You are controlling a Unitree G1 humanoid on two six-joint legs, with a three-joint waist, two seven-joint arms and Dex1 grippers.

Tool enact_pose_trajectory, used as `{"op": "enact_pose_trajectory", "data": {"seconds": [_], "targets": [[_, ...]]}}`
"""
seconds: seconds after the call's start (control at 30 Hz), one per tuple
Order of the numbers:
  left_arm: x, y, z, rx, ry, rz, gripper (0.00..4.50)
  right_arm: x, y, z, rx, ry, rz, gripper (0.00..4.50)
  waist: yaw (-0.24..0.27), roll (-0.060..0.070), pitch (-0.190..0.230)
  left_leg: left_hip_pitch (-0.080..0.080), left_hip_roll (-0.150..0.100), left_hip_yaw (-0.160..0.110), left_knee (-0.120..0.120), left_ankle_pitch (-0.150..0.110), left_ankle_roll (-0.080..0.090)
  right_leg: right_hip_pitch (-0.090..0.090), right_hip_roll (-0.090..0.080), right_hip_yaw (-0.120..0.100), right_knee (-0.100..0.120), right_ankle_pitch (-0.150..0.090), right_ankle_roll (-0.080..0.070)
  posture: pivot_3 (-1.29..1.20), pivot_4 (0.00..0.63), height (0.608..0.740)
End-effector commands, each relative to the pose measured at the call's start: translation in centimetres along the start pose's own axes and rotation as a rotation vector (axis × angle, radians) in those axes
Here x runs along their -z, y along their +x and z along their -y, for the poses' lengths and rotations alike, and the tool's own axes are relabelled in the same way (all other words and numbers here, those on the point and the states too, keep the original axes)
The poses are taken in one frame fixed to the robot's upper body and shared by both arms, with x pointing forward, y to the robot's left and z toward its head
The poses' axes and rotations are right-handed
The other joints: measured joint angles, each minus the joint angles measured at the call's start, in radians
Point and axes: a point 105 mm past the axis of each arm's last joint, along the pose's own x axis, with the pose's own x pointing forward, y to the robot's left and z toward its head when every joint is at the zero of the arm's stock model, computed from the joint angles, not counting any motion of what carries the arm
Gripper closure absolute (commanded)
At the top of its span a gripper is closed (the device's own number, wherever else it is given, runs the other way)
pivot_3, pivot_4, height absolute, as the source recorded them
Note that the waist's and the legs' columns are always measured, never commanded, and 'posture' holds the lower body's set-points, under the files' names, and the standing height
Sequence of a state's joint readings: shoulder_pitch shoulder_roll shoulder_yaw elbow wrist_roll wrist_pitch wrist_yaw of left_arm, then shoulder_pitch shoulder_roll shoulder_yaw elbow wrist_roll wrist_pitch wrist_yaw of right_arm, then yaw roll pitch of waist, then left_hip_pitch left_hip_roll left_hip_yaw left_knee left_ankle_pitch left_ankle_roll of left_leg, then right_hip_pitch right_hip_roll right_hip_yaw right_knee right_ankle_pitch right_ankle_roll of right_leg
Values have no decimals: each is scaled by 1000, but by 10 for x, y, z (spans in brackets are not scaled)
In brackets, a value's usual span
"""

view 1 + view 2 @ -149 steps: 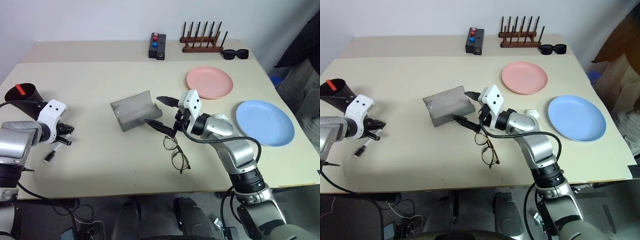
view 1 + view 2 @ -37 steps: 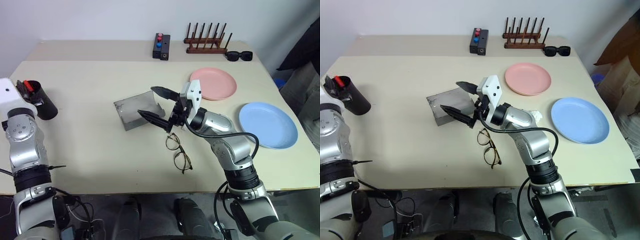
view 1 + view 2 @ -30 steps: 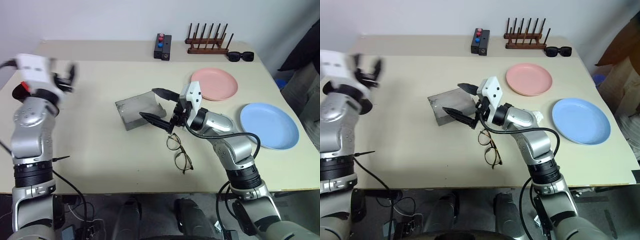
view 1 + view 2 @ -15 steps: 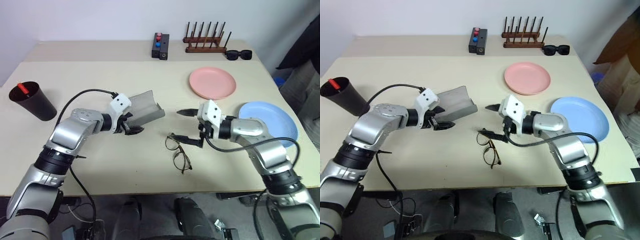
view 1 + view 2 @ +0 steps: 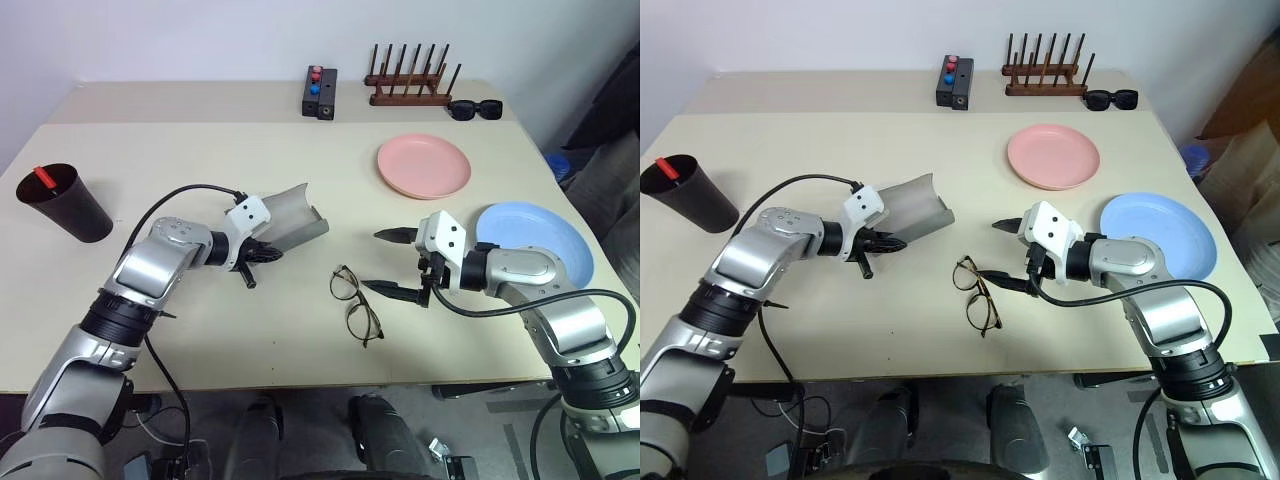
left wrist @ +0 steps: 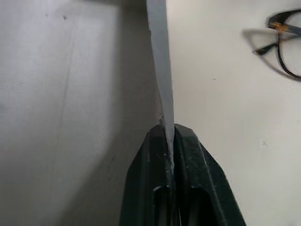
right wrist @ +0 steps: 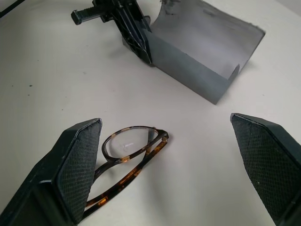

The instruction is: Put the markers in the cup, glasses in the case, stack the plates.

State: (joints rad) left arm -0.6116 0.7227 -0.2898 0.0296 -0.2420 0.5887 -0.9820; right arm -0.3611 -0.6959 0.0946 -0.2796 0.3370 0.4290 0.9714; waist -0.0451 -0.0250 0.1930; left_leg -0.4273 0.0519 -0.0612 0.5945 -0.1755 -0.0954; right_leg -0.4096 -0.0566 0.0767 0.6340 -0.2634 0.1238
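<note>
Your table (image 5: 200, 350) carries everything. The blue plate (image 5: 545, 235) lies at your right edge and the pink plate (image 5: 424, 166) sits further back, well apart from it, so they are not stacked. The grey case (image 5: 290, 222) lies open near the middle of the table, and your left gripper (image 5: 264, 255) has its fingers pinched shut on the case's front wall; in the left wrist view the thin grey edge runs straight between the two black fingers (image 6: 150, 188). The dark cup (image 5: 62, 205) stands far off to your left with a red-capped marker (image 5: 44, 178) poking out of it. Your right gripper (image 5: 392, 262) hangs wide open and empty just beside the glasses (image 5: 357, 305), which lie on the table between the two arms, in front of the case.
</note>
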Motion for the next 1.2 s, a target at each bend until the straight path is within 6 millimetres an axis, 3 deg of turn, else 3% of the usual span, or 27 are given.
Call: {"op": "enact_pose_trajectory", "data": {"seconds": [0.03, 0.13, 0.23, 0.43, 0.53, 0.63, 0.9, 1.2], "targets": [[-21, -29, 22, 120, 181, 115, 4449, -14, -2, -2, -14, -42, 39, 0, 1, 0, 0, 0, 0, 0, 0, 0, 0, 0, 0, 0, 0, 0, 0, 0, 150, 740], [2, -48, 34, 199, 253, 5, 4449, -13, 2, -11, -64, -4, 34, 0, 1, 1, 0, 0, 0, 0, -1, 0, 0, 0, 0, 0, 0, 0, 0, 0, 150, 740], [18, -54, 37, 225, 281, -83, 4449, -12, 4, -17, -95, 93, 28, 0, 6, 1, 0, 0, 0, 0, 1, 0, 0, 0, 0, 0, 0, 0, -1, 0, 150, 740], [22, -51, 47, 271, 234, -75, 4449, -5, 4, -25, -122, 243, -58, 0, 10, 1, 0, -1, 0, 1, 2, 0, 0, 1, -2, 0, -1, 0, -2, 0, 150, 740], [19, -48, 43, 226, 244, -47, 3519, 4, 2, -29, -113, 329, -112, 0, 8, 1, 1, -1, 0, 1, 2, -1, 1, 0, -2, 0, -1, 0, -1, 0, 150, 740], [15, -46, 30, 117, 347, -26, 2061, 8, 2, -28, -80, 392, -132, 0, 7, 1, 0, 0, 0, 1, 2, 0, 1, 0, -2, 0, -1, 0, -1, 0, 150, 740], [1, -63, 29, 41, 230, 128, 2061, 28, 1, -35, -36, 502, -216, 0, 2, 1, 0, 0, 0, 1, 2, -1, 2, 0, -1, 0, -1, 0, -1, 0, 150, 740], [15, -82, 67, 22, 138, 183, 2061, 32, 14, -37, -8, 700, -180, 0, 5, 0, 0, 0, 0, 1, 3, -2, 3, 1, -1, 0, 0, 0, -1, 0, 150, 740]]}}
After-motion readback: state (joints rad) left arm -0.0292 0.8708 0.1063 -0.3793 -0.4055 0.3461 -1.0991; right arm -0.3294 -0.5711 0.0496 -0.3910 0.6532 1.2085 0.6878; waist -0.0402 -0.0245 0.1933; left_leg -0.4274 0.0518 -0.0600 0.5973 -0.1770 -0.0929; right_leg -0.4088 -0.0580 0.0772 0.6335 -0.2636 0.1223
